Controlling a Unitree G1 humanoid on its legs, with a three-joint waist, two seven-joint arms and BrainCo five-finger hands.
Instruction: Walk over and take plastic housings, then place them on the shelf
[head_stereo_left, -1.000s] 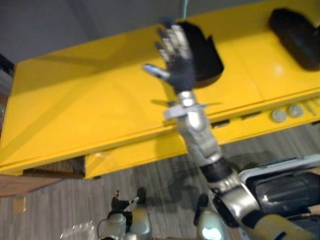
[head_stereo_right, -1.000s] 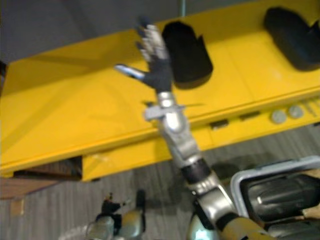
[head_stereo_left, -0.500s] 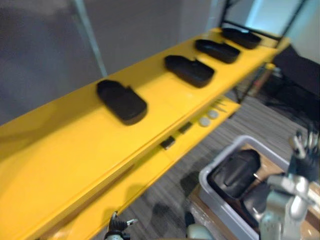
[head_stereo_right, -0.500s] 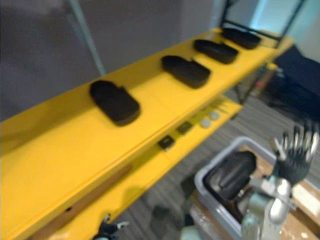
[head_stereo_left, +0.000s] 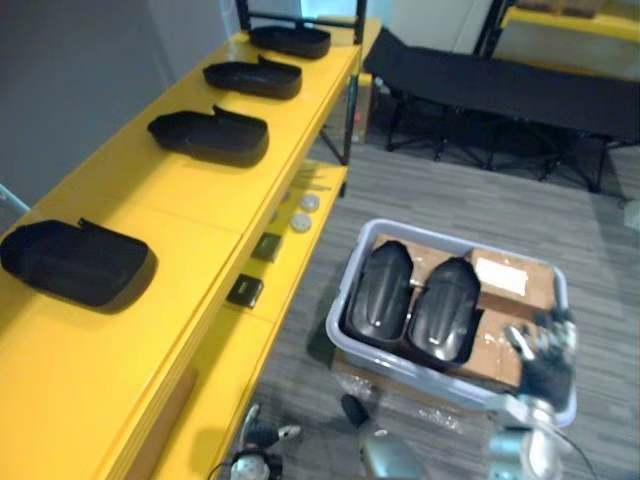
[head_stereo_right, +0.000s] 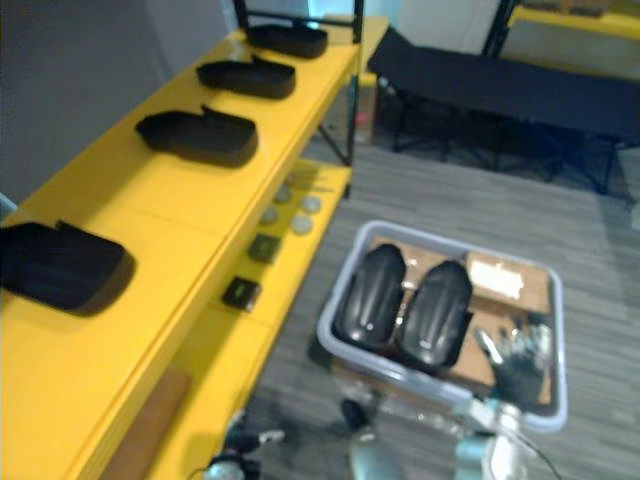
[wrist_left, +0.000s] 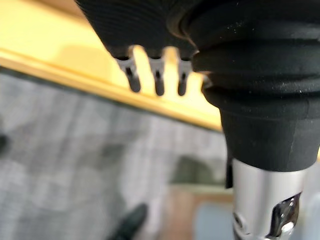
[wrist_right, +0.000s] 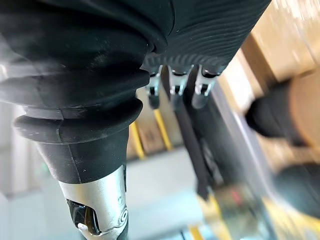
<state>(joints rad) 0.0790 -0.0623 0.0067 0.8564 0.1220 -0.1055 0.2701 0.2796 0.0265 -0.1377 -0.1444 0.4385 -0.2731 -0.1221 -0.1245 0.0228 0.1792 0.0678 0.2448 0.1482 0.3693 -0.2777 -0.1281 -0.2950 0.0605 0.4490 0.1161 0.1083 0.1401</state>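
You see your robot's right hand (head_stereo_left: 546, 360): a black ribbed cover (wrist_right: 95, 45), silver fingers (wrist_right: 173, 85) with dark tips, and a silver-grey arm (head_stereo_left: 512, 452).

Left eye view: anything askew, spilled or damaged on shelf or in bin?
Nothing stands out. Four black housings sit in a row on the yellow shelf; two more housings lie side by side in the grey bin. Right hand open beside it.
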